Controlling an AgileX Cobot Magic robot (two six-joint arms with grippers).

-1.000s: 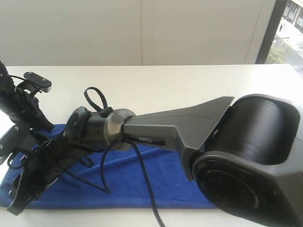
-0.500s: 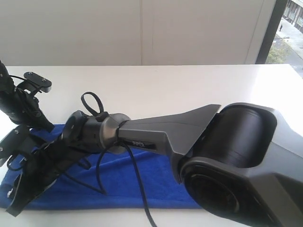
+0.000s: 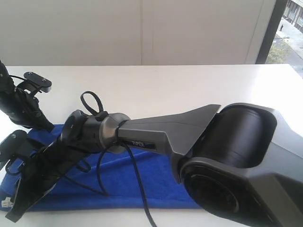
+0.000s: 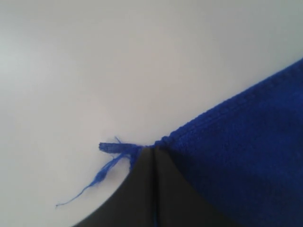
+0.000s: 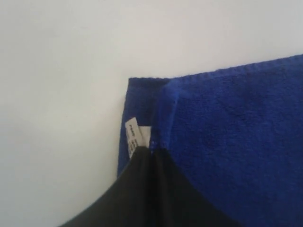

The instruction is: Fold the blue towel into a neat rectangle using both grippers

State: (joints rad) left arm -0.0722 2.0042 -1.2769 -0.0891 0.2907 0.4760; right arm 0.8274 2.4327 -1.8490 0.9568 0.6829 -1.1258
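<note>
Both hands clamped on corners of the blue towel

The blue towel [image 3: 142,182] lies spread on the white worktop [image 3: 165,90], at the near left of the exterior view, largely under the right arm [image 3: 156,130], which reaches across it towards the left. In the left wrist view, the left hand [image 4: 152,155] has its black jaws pressed together on a frayed corner of the towel, where a loose blue thread [image 4: 102,174] trails onto the worktop. In the right wrist view, the right hand [image 5: 151,152] has its jaws closed on another corner, just beside the small white tag [image 5: 134,132]. There the top layer of cloth is creased upward at the grip, with a lower layer showing along the edge.
</note>
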